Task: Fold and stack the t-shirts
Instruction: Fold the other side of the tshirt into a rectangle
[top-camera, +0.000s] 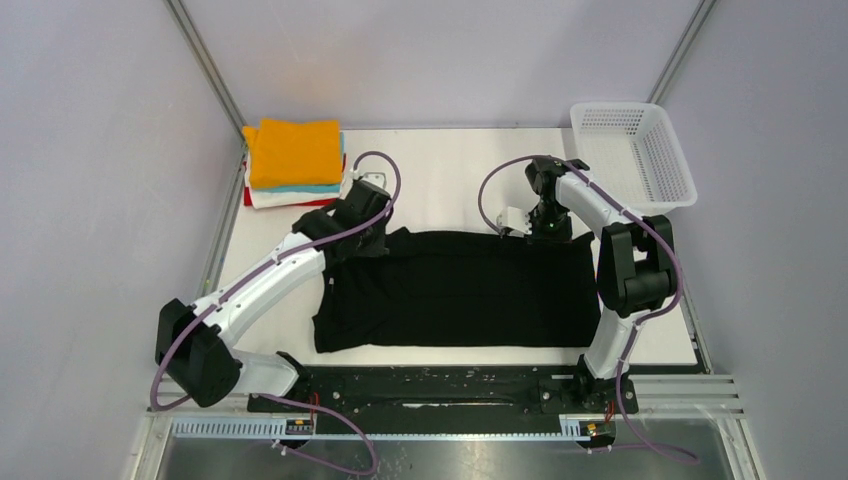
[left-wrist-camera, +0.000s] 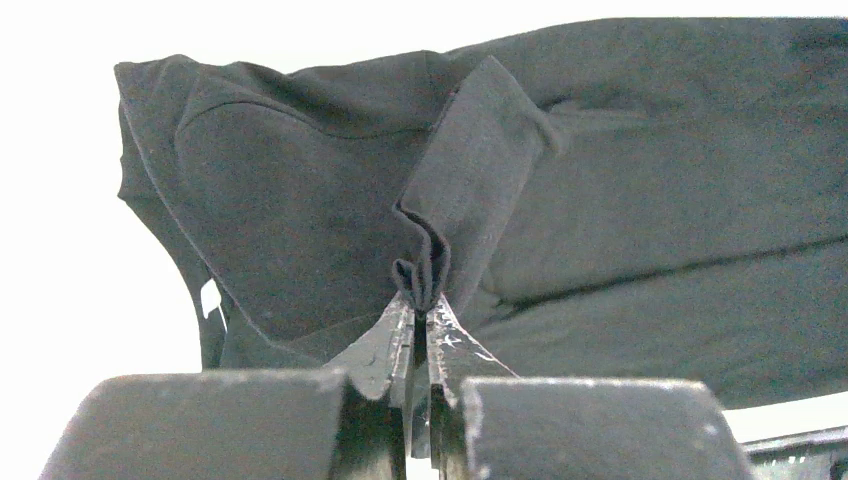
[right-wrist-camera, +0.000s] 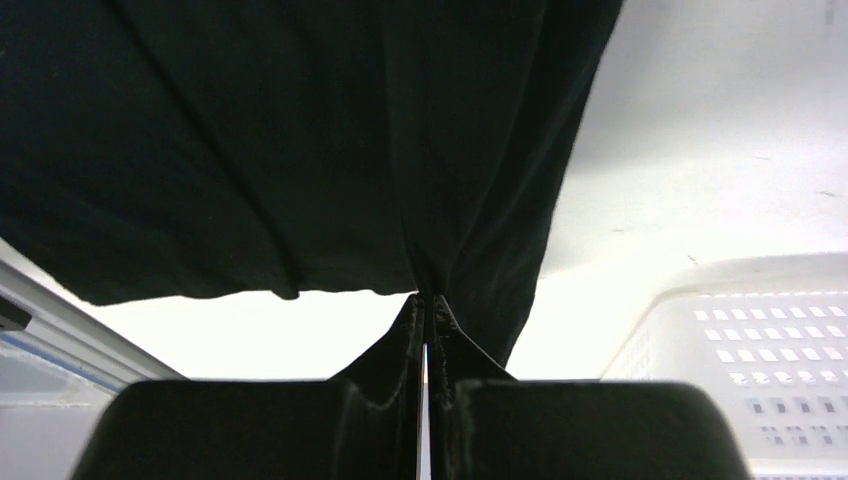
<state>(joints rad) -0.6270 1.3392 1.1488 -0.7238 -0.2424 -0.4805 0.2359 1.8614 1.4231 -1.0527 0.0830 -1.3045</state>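
- The black t-shirt (top-camera: 455, 290) lies spread across the middle of the table (top-camera: 450, 170).
- The left gripper (left-wrist-camera: 421, 300) has its jaws closed on a bunched fold in from the shirt's left edge.
- The right gripper (right-wrist-camera: 424, 300) pinches the far right edge, jaws nearly together.
- The folded orange t-shirt (top-camera: 296, 152) tops a far-left stack of teal (top-camera: 318, 187), white (top-camera: 290, 198) and red (top-camera: 247, 196).
- A white basket (top-camera: 632, 150) sits at the far right.

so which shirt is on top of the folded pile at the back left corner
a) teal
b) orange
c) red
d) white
b, the orange t-shirt is the topmost layer, and the other colours show only as thin edges under it.
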